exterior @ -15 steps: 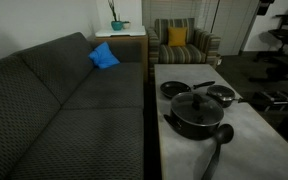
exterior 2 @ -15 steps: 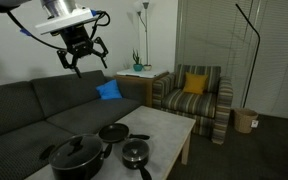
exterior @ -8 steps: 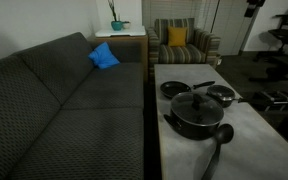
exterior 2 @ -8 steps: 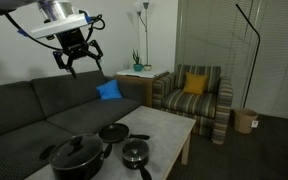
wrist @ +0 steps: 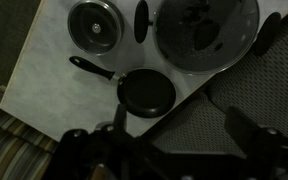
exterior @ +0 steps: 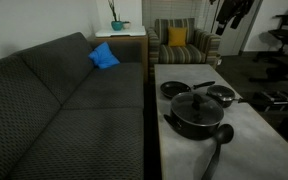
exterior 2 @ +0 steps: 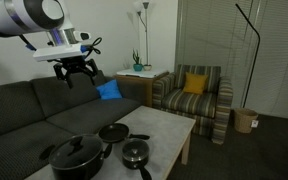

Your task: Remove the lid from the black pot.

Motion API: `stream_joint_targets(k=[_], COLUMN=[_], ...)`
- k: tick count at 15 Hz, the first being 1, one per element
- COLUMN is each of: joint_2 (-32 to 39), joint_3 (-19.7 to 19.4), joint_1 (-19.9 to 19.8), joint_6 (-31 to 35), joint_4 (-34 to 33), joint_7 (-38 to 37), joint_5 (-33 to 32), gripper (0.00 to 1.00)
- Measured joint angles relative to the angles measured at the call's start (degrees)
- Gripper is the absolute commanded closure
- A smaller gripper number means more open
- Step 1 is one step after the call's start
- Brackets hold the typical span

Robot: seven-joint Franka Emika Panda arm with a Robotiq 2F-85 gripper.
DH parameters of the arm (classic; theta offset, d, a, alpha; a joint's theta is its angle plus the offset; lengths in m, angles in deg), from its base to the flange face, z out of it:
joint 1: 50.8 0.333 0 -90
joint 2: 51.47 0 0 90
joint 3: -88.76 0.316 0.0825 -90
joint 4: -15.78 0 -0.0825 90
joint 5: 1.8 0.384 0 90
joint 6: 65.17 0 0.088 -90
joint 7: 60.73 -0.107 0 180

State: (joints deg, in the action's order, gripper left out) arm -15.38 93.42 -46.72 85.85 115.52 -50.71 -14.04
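Note:
The black pot (exterior: 194, 118) stands on the light table near its front edge, with the glass lid (exterior: 194, 101) resting on it, dark knob up. Both also show in an exterior view, pot (exterior 2: 75, 160) and lid (exterior 2: 76, 148), and in the wrist view, pot (wrist: 256, 45) and lid (wrist: 206, 30). My gripper (exterior 2: 74, 72) hangs open and empty high in the air, above the table and well away from the pot. It shows at the top edge of an exterior view (exterior: 229, 12). In the wrist view the gripper (wrist: 169, 150) has its dark fingers spread wide.
Two smaller dark pans stand beside the pot: an open frying pan (exterior: 176, 89) (wrist: 147, 92) and a small lidded pan (exterior: 221, 95) (wrist: 94, 25). A long black ladle (exterior: 219, 145) lies at the table's front. A dark sofa (exterior: 64, 110) flanks the table; a striped armchair (exterior 2: 192, 95) stands behind.
My gripper has moved down and sideways over the table and now enters the top of the exterior view that faces the armchair. The pot, lid and pans have not moved.

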Motion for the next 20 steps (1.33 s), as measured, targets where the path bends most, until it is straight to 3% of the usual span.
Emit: stream_joint_targets(k=[4,12,20], joint_2=[-0.65,4.05,15.39], joint_3=[-4.03,-7.28,-7.09], joint_1=[3.50,8.08,7.98], joint_6=[-0.37,-0.03,-0.57], joint_4=[-0.01,-1.27,-8.92], joint_7=[-4.13,-22.77,-24.79], joint_5=[-4.31,-2.31,4.26], gripper=[0.00,0.00,0.00])
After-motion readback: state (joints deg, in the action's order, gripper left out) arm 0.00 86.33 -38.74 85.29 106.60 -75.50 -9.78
